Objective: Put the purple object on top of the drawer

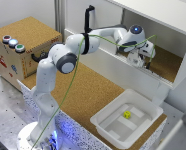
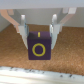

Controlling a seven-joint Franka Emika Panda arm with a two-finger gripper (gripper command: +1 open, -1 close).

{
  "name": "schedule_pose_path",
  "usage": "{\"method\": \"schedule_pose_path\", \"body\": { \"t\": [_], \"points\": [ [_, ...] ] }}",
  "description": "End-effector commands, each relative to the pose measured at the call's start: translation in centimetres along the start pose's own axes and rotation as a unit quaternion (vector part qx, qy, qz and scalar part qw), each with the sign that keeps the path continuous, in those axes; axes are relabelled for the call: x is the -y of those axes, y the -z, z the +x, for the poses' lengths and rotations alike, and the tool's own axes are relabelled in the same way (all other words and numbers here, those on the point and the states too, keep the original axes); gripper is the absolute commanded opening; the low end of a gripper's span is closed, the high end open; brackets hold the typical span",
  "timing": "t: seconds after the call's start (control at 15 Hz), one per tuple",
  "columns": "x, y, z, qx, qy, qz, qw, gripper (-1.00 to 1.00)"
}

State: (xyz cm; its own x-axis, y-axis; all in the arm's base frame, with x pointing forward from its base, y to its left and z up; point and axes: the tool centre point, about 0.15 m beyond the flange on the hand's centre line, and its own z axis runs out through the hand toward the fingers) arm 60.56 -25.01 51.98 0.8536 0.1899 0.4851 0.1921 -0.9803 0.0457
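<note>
The purple object (image 2: 39,47) is a cube with a yellow ring mark. In the wrist view it sits between my two fingers (image 2: 23,31), on or just above the cork floor of the white cabinet. My gripper (image 2: 39,40) is closed against its two sides. In the exterior view my gripper (image 1: 142,59) reaches into the cabinet opening (image 1: 165,65) on the exterior view's right, and the cube is hidden behind the hand. The drawer (image 1: 23,47), a tan box with a cork top and three round buttons (image 1: 13,43), stands at the exterior view's left, far from my gripper.
The white cabinet's top panel (image 1: 158,15) hangs over my hand and its front wall (image 1: 108,60) lies below the arm. A white tray (image 1: 143,122) with a small yellow object (image 1: 127,114) sits at the front on the cork table (image 1: 88,95).
</note>
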Motion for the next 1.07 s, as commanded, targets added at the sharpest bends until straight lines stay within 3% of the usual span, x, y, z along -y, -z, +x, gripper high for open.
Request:
{"method": "schedule_pose_path", "body": {
  "t": [0.0, 0.13, 0.47, 0.6, 0.73, 1.0],
  "points": [
    [4.2, 3.9, -7.7, -0.069, 0.025, 0.023, 0.997, -1.00],
    [7.8, 5.8, -9.1, -0.065, 0.042, 0.030, 0.997, -1.00],
    [22.3, 7.4, -10.9, -0.015, 0.142, 0.107, 0.984, -1.00],
    [28.5, 7.7, -11.9, 0.003, 0.194, 0.131, 0.972, -1.00],
    [33.8, 7.3, -13.5, 0.019, 0.237, 0.112, 0.965, -1.00],
    [43.2, 5.9, -15.1, 0.067, 0.308, 0.181, 0.931, -1.00]
  ]
}}
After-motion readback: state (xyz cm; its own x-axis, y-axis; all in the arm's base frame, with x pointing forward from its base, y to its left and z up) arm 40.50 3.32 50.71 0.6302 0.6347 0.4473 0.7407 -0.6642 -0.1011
